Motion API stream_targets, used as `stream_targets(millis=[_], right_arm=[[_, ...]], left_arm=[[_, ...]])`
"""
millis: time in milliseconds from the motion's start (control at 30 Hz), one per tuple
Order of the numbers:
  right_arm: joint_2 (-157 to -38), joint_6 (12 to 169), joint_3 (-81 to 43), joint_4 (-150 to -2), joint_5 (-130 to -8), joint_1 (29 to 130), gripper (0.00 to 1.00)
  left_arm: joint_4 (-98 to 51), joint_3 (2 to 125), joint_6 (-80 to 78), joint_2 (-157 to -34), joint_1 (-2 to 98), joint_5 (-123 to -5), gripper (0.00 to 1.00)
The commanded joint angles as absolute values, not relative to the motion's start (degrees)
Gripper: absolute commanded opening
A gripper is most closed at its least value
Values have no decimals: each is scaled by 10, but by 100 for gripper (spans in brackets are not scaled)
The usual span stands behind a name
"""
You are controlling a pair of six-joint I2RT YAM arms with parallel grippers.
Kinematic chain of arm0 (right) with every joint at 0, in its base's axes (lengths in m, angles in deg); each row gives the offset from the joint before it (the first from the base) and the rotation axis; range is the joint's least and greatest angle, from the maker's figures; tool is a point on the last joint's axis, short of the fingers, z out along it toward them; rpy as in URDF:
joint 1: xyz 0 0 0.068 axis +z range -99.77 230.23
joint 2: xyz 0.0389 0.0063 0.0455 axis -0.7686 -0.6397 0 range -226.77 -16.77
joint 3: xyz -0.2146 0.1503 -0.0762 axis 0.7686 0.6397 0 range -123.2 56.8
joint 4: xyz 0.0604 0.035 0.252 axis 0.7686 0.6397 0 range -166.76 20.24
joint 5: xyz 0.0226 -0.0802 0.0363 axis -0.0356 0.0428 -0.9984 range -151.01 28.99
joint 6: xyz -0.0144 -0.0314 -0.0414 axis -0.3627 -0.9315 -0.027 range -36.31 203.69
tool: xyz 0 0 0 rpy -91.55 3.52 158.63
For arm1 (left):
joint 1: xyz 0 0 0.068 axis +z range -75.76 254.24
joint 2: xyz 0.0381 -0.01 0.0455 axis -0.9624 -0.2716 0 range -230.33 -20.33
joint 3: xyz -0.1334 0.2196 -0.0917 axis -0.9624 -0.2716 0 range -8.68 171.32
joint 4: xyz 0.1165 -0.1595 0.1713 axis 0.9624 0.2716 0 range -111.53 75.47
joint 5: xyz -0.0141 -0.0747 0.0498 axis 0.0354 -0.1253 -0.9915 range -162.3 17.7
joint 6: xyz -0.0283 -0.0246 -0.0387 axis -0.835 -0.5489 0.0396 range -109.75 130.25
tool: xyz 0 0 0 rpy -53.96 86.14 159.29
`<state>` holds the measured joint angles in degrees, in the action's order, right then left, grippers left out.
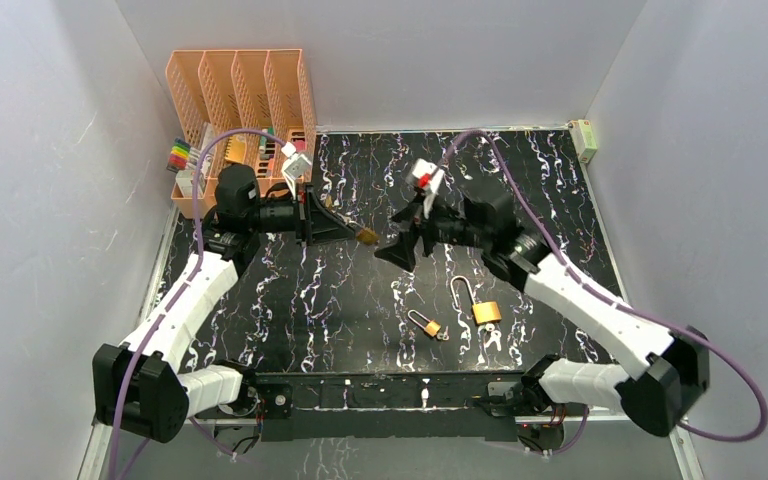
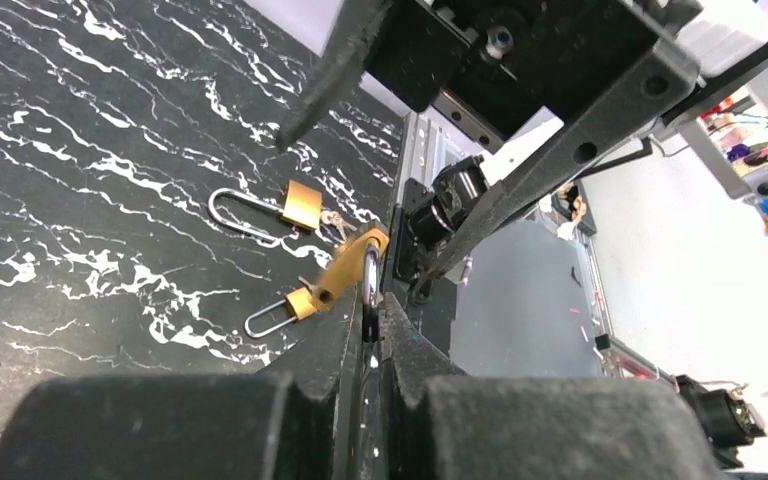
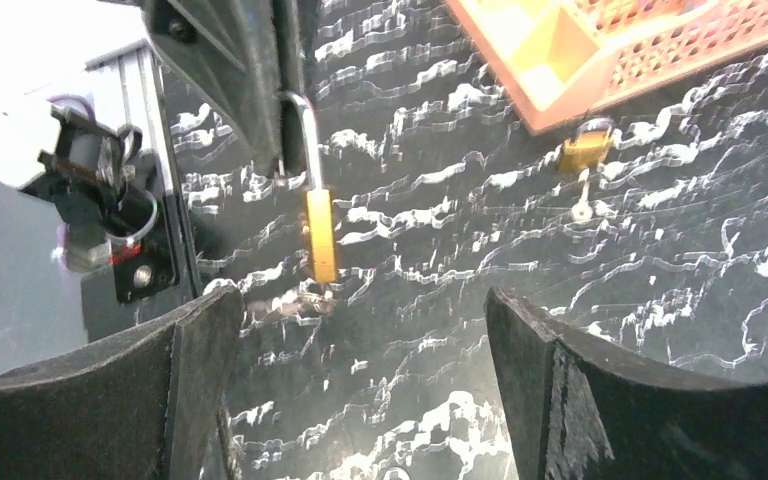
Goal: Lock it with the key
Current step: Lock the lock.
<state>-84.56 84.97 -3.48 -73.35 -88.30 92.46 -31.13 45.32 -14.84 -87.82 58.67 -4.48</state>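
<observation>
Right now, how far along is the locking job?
Done: the left gripper is shut on the shackle of a brass padlock, held above the table. In hand: the right gripper stands open just in front of it, gripping nothing. Left: working the key and locking; whether a key sits in the held lock is unclear.

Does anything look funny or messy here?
A brass padlock dangles in the air, pinched by its shackle in the left gripper. A big padlock and a small padlock lie loose on the table; the big one's shackle looks open. Nothing looks broken or spilled.
</observation>
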Motion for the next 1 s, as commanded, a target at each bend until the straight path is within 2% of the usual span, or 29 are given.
stream_targets(millis=[0, 133, 367, 467, 600, 733, 800, 867, 900, 967], right_arm=[[-772, 894, 88, -1041, -863, 923, 99], [-784, 933, 131, -1176, -887, 916, 93], [-858, 995, 105, -1281, -946, 912, 80], [-880, 1008, 84, -1294, -959, 912, 75], [-896, 1021, 60, -1294, -974, 912, 62], [-895, 1026, 55, -1288, -980, 912, 57], [-893, 1026, 54, -1275, -983, 912, 46], [-892, 1022, 42, -1237, -987, 913, 8], [-892, 1018, 34, -1211, -986, 912, 0], [-889, 1017, 26, -1170, -988, 908, 0]], left_arm=[[-543, 432, -290, -859, 586, -52, 0], [-620, 435, -348, -867, 586, -54, 0], [-628, 452, -355, -866, 586, -56, 0], [-630, 453, -357, -867, 586, -55, 0], [-632, 455, -356, -866, 586, -58, 0], [-631, 457, -352, -868, 586, -60, 0], [-629, 458, -349, -868, 586, -63, 0], [-628, 460, -346, -868, 586, -66, 0], [-626, 462, -344, -867, 586, -68, 0], [-618, 468, -338, -867, 586, -71, 0]])
